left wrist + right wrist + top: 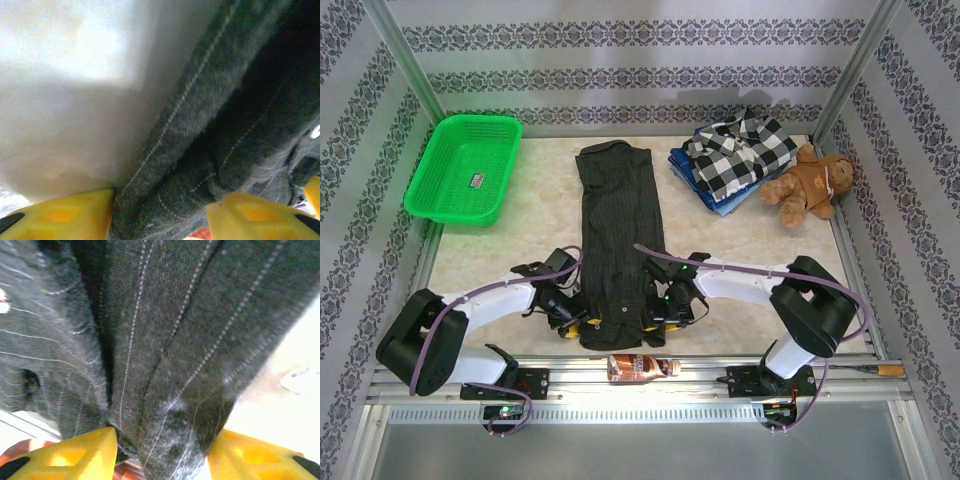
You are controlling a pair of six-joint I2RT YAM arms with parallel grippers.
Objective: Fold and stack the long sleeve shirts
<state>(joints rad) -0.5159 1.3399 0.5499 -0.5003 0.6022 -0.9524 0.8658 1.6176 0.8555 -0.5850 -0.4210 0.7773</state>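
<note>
One green basket [465,170] is seen at 10 o'clock on the counter [500,262]. At centre, a dark shirt [618,210] is laid as a long strip from 12 toward 6 o'clock. Its near end is just being grasped by the left fingers [578,322] and the right fingers [660,320], with cloth bunched between each pair. At 1 o'clock, a checked shirt [738,155] is stacked on a blue garment [695,185], and a teddy bear [812,185] is just beside them at 2 o'clock.

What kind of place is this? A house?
Probably a robot test booth, not a house: two arms bolted to a table, metal posts with patterned screens, and a dark shirt between them.
</note>
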